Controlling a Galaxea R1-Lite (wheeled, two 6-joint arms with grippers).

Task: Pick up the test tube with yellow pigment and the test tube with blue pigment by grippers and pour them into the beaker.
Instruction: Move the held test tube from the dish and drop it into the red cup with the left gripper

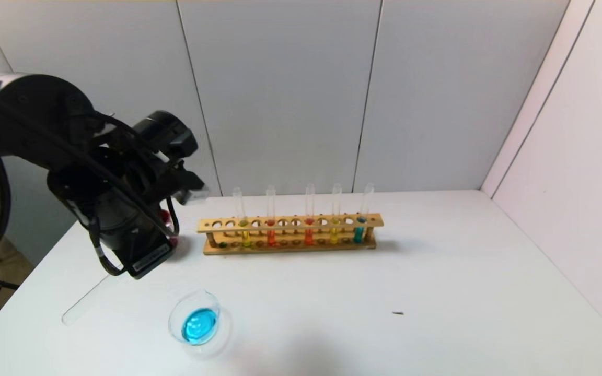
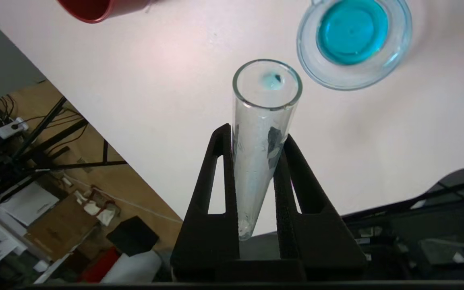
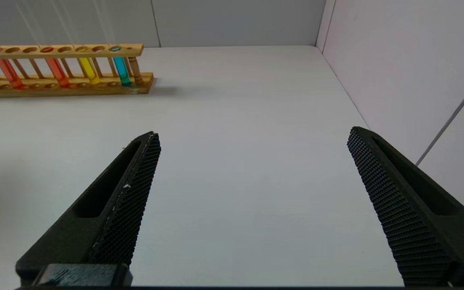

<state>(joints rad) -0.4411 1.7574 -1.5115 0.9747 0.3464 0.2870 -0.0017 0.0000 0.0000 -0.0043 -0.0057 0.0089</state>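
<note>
My left gripper is shut on the test tube with blue pigment, now almost empty with only a blue trace inside. In the head view the tube slants down from that gripper, closed end low over the table, left of the beaker. The beaker holds cyan-blue liquid and also shows in the left wrist view. The test tube with yellow pigment stands in the wooden rack, second from the right end. My right gripper is open and empty over bare table, out of the head view.
The rack also holds a golden-yellow tube, two orange-red tubes and a darker teal tube. A dark red cup stands behind my left arm. The table's left edge is close to the held tube. Walls close the back and right.
</note>
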